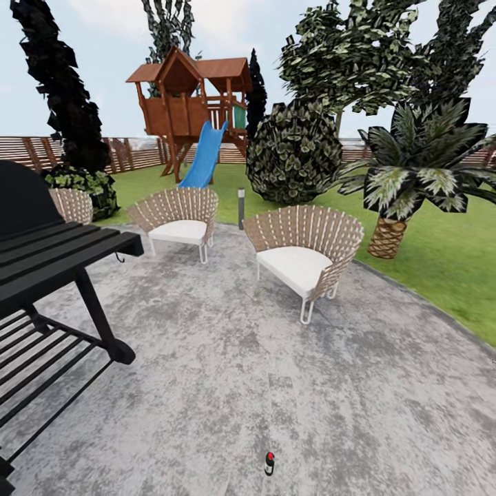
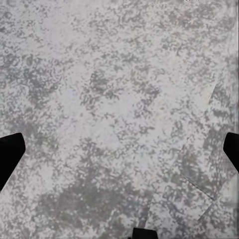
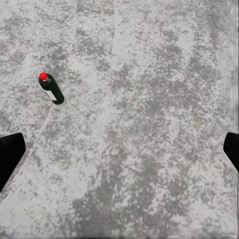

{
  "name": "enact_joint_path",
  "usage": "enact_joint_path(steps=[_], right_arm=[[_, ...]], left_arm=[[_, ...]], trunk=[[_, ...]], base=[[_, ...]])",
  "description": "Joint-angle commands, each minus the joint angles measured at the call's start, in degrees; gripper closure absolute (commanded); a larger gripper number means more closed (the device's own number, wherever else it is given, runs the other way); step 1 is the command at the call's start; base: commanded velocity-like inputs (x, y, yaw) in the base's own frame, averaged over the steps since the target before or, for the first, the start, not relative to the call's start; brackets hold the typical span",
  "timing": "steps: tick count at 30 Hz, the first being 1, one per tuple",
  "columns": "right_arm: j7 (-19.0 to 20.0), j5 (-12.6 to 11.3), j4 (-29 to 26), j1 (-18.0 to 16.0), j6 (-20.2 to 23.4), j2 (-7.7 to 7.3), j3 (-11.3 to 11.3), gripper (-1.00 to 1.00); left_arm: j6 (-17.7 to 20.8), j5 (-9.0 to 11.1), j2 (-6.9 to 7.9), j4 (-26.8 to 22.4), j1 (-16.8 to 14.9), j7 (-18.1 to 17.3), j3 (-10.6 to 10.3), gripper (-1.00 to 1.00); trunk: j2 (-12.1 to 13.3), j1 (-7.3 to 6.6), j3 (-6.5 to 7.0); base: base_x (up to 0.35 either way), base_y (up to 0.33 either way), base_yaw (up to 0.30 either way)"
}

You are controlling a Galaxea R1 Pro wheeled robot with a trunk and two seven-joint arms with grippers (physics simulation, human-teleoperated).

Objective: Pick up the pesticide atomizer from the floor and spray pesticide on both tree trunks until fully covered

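Under my fingers [image 3: 11,154] spreads the mottled grey stone floor [image 1: 275,386]. The pesticide atomizer [image 3: 51,88] stands on it, apart from my right fingers, beyond one fingertip. Two wicker chairs [image 1: 303,251] and a black grill [image 1: 62,275] stand on it too.

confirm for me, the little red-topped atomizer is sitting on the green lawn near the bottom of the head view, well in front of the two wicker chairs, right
Not quite. The pesticide atomizer is not on the lawn; it stands on the mottled grey paving, as the head view shows. The right wrist view also shows it on that grey surface. The rest holds: it is near the bottom of the head view, well in front of the two wicker chairs.
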Motion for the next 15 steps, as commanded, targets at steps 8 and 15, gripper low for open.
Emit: enact_joint_path(steps=[8,15], right_arm=[[0.0,0.0,0.1,0.0,-0.2,-0.01,0.0,-1.0],[0.0,0.1,0.1,0.0,-0.2,-0.01,0.1,-1.0]], left_arm=[[-0.2,0.6,-0.08,-0.1,0.0,-0.1,0.0,-1.0],[-0.1,0.6,-0.19,0.0,0.0,-0.1,0.1,-1.0]], trunk=[[-2.8,1.53,-1.53],[-5.6,3.07,-2.95]], base=[[0.0,0.0,-0.29],[0.0,0.0,-0.222]])
